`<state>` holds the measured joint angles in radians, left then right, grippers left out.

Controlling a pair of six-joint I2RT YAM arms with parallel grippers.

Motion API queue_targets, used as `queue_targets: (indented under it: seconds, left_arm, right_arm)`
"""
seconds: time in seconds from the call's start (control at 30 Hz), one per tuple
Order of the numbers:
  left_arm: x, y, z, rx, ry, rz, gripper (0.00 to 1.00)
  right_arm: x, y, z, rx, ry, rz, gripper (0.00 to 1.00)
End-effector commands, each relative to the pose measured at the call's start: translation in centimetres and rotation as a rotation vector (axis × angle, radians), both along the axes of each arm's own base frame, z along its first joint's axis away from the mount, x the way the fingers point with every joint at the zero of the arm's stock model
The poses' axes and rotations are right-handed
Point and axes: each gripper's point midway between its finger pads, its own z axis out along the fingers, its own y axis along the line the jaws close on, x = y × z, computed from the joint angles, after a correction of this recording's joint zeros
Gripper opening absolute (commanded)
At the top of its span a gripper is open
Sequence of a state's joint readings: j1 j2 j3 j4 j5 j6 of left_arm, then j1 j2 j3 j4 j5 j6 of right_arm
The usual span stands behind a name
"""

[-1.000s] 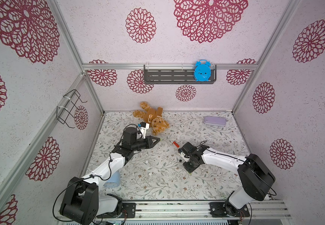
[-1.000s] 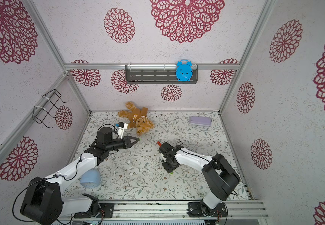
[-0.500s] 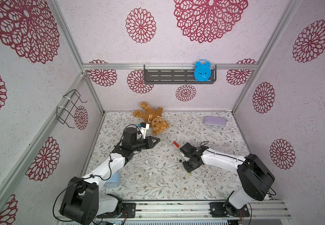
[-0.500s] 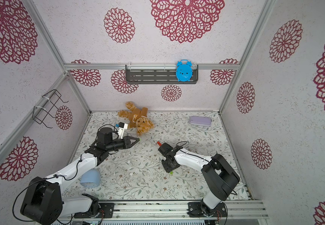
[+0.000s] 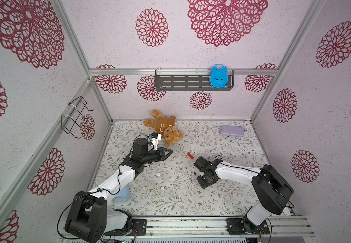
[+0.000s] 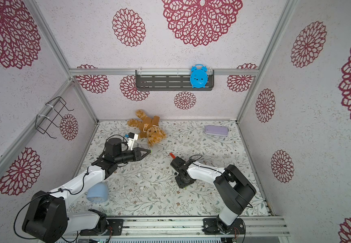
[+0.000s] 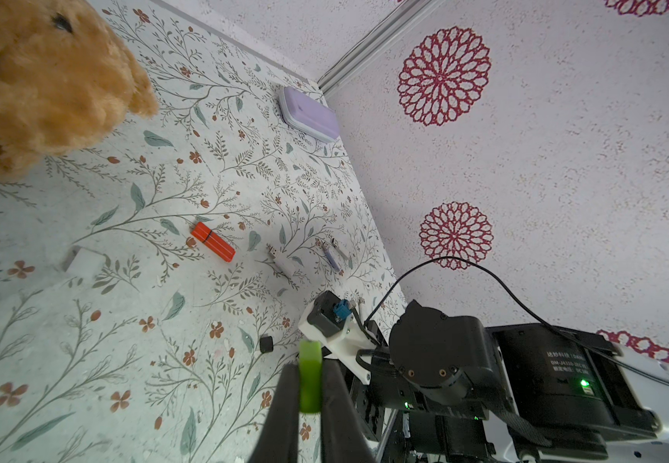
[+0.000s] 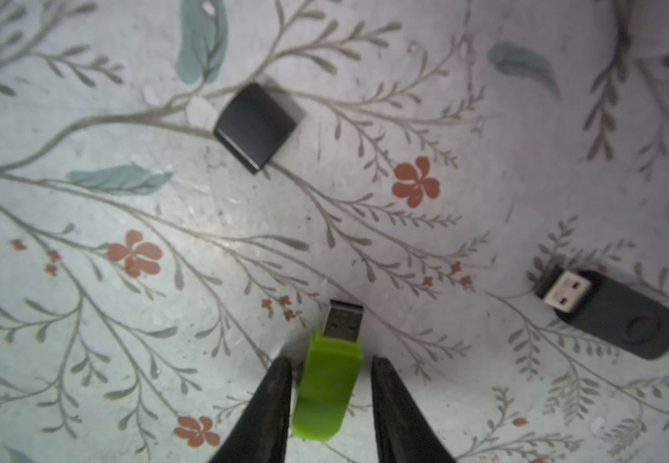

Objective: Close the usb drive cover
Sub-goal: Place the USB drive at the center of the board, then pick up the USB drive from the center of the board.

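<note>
A lime-green usb drive (image 8: 327, 385) lies flat on the floral mat, its bare metal plug (image 8: 343, 320) pointing away from my right gripper (image 8: 331, 362). That gripper is open and straddles the drive's body, with a thin gap on each side. In both top views it points down at the mat right of centre (image 5: 206, 182). My left gripper (image 7: 311, 375) is shut on the small green cover (image 7: 311, 360) and hovers above the mat at centre left (image 5: 171, 151), apart from the drive.
A loose black cap (image 8: 255, 126) and a black swivel drive (image 8: 613, 312) lie close to the green drive. A red drive (image 5: 189, 155), teddy bear (image 5: 166, 130), purple case (image 5: 232, 130) and blue cup (image 6: 97, 192) also sit on the mat.
The right wrist has shifted only slightly above the green drive. The left arm has stayed where it was, still holding the green cover.
</note>
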<state>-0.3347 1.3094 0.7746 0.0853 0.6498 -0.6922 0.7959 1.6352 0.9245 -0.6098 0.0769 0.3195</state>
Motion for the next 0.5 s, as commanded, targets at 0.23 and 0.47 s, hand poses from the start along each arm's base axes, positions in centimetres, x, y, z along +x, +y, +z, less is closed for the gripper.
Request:
queue_targets:
  seconds: [0.23, 0.47]
  left_arm:
    - [0.0, 0.2, -0.1, 0.003, -0.005, -0.004, 0.09]
    - [0.2, 0.1, -0.1, -0.001, -0.003, -0.005, 0.09]
  right_arm:
    - [-1.7, -1.2, -1.1, -0.043, 0.058, -0.036, 0.35]
    - [-1.6, -0.9, -0.8, -0.026, 0.053, -0.035, 0.36]
